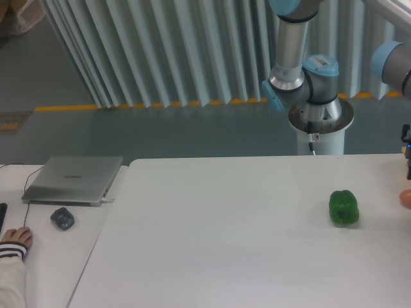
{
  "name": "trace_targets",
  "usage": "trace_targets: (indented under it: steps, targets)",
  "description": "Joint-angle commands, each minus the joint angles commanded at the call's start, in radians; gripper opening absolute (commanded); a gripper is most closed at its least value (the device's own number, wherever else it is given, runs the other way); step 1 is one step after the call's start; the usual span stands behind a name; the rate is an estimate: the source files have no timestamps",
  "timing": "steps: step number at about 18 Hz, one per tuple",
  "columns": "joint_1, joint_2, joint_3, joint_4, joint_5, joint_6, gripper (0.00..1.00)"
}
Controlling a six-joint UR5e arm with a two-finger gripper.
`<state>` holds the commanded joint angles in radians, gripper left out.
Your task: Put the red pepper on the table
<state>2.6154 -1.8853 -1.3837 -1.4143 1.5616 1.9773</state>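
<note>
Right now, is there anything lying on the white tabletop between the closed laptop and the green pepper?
No. In the fixed camera view, the table is bare between the laptop and the green pepper.

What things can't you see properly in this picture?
- Red pepper: not visible anywhere in the camera view.
- Gripper: only a dark bit of it shows at the right edge, so open or shut is unclear.
- Orange-pink object: cut off by the right edge of the picture.
- Person's hand: mostly visible at the left edge.
- Green pepper: fully visible.
</note>
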Motion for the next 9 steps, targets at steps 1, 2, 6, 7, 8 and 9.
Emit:
trace_targets:
  steps: [1, 2, 6, 7, 8, 9]
  targets:
    - [0.0, 0.0, 0.0, 0.0, 0.0, 0.0, 1.0]
    - [0.0, 0.0, 0.0, 0.0, 0.0, 0.0, 1.0]
    - [0.0, 0.003, 0.0, 0.002, 0.005, 0.0, 1.0]
    - [0.0, 0.003, -0.006, 0.002, 0.006, 0.002, 1.0]
    - [0.0, 0.006, -0.021, 0.005, 0.008, 0.0, 1.0]
    - [0.005, 0.011, -0.038, 0.033, 0.017, -0.003, 1.0]
